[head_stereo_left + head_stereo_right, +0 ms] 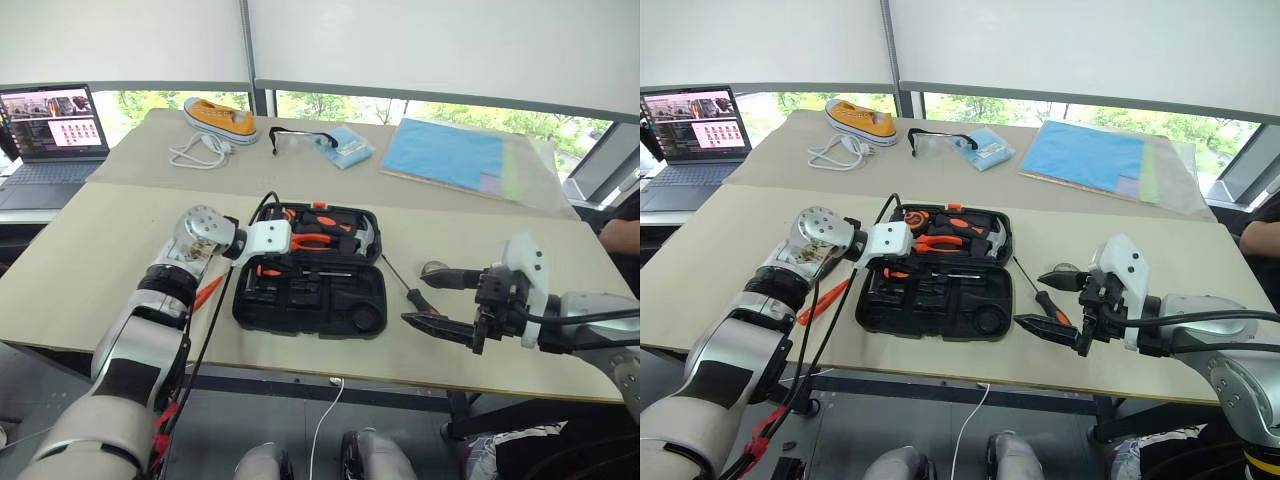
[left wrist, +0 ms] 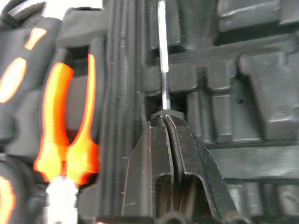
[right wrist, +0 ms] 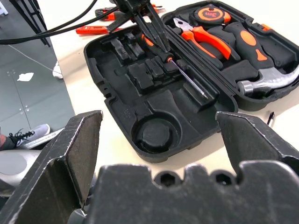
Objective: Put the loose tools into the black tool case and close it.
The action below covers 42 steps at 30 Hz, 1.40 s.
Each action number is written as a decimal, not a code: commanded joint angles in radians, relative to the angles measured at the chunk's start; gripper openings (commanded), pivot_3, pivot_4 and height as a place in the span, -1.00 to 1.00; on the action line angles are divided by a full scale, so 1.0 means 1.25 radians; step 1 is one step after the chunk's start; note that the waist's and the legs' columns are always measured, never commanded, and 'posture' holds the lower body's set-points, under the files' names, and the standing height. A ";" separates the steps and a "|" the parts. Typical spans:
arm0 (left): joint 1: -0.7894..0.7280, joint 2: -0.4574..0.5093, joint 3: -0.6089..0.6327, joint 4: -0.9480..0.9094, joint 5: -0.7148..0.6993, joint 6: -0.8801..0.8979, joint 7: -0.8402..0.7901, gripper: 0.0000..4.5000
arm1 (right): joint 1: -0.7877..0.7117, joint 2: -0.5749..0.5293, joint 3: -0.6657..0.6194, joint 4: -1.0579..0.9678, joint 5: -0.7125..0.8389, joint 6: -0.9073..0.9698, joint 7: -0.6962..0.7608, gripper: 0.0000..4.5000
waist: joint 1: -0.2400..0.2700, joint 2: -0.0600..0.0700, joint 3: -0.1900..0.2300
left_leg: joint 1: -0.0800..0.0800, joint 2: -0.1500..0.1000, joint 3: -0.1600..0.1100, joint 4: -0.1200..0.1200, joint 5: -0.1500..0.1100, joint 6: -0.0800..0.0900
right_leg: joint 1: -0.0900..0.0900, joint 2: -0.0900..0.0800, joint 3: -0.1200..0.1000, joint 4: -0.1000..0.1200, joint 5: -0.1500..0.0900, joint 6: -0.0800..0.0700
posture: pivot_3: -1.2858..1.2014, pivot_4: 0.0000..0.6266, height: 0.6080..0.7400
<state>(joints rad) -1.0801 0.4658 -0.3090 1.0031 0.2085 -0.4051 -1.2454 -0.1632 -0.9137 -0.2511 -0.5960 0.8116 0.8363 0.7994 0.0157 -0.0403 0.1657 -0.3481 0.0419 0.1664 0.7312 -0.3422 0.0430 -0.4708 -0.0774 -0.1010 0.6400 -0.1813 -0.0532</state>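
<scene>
The black tool case lies open and flat near the front edge of the table, and I'll place everything else from it. In its far half sit the orange-handled pliers, the hammer and the round tape measure. The near half is mostly bare moulded recesses.

The left gripper reaches in over the case from its left side, fingers pinched tight on a screwdriver. It holds the handle end, and the steel shaft runs out from the fingertips across the near half, beside the hinge line. From the left wrist view the shaft seems to lie in or just above a recess; I can't tell whether it is fully seated.

Just to the right of the case, a second screwdriver lies on the table with its black-orange handle toward the front edge. The right gripper hangs just above that side of the table, near the screwdriver, its two black fingers spread wide with nothing between them.

To the left of the case, partly behind the left arm, two slim orange tools rest on the table, one probably the utility knife.

Well beyond the case are a yellow shoe, safety glasses, blue sheets and a laptop.
</scene>
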 commanded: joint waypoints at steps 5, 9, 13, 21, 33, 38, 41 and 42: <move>-0.021 0.000 0.084 -0.031 -0.118 0.151 -0.099 -0.84 | 0.038 -0.005 -0.065 -0.029 0.037 0.010 -0.030 1.00 | -0.003 0.000 0.000 | -0.001 0.000 0.000 0.000 -0.001 0.001 | -0.001 0.000 0.000 0.000 0.000 0.001 | 0.03 -0.52 0.67; 0.005 0.054 0.184 -0.249 -0.302 0.435 -0.227 -0.41 | 0.124 -0.002 -0.110 -0.037 -0.002 0.027 -0.091 1.00 | -0.006 0.000 0.000 | -0.004 0.001 0.000 0.001 0.000 0.001 | -0.003 0.001 -0.002 0.000 0.001 0.000 | 0.03 -0.52 0.67; 0.089 0.101 0.239 -0.529 -0.435 0.664 -0.213 0.24 | 0.176 0.038 -0.139 -0.050 -0.015 0.041 -0.172 1.00 | -0.012 0.001 0.000 | -0.004 0.001 0.000 0.000 0.000 0.000 | -0.003 0.001 -0.001 0.000 0.002 -0.002 | 0.03 -0.52 0.67; 0.206 0.180 0.227 -0.815 -0.554 0.871 -0.196 0.98 | 0.171 0.162 -0.005 0.042 -0.178 -0.022 -0.302 1.00 | -0.013 0.001 0.000 | -0.001 0.000 0.000 0.001 0.001 -0.002 | -0.002 0.001 0.003 0.002 -0.002 0.004 | 0.03 -0.52 0.67; 0.237 0.223 0.198 -0.829 -0.543 0.824 -0.177 1.00 | 0.100 0.299 0.105 0.101 -0.284 -0.027 -0.381 0.38 | -0.022 0.002 -0.001 | 0.001 0.000 0.001 0.000 0.002 -0.004 | -0.001 0.002 0.004 0.004 -0.004 0.001 | 0.03 -0.52 0.67; 0.249 0.234 0.197 -0.813 -0.534 0.803 -0.172 1.00 | 0.121 0.294 0.073 0.025 -0.258 -0.007 -0.370 -0.35 | -0.022 0.002 -0.001 | 0.001 -0.001 0.001 0.000 0.002 -0.004 | -0.002 0.002 0.004 0.004 -0.004 0.001 | 0.03 -0.52 0.67; 0.263 0.255 0.203 -0.808 -0.534 0.791 -0.179 1.00 | 0.136 0.242 -0.015 -0.091 -0.185 0.071 -0.348 -0.54 | -0.021 0.004 0.000 | 0.001 -0.001 0.001 0.000 0.002 -0.004 | -0.002 0.001 0.005 0.004 -0.004 0.001 | 0.03 -0.52 0.67; 0.266 0.260 0.205 -0.807 -0.535 0.788 -0.181 1.00 | 0.131 0.237 -0.037 -0.107 -0.160 0.094 -0.349 -0.54 | -0.022 0.004 0.000 | 0.001 -0.001 0.001 0.000 0.002 -0.004 | -0.002 0.001 0.005 0.004 -0.004 0.001 | 0.03 -0.52 0.67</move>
<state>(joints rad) -0.7433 0.7727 -0.0660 0.0001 -0.4629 0.6073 -1.4663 0.0176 -0.5975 -0.2055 -0.6231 0.5408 0.9085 0.3530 -0.0112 -0.0353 0.1653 -0.3470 0.0408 0.1669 0.7307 -0.3396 0.0382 -0.4731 -0.0760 -0.0954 0.6450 -0.1859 -0.0513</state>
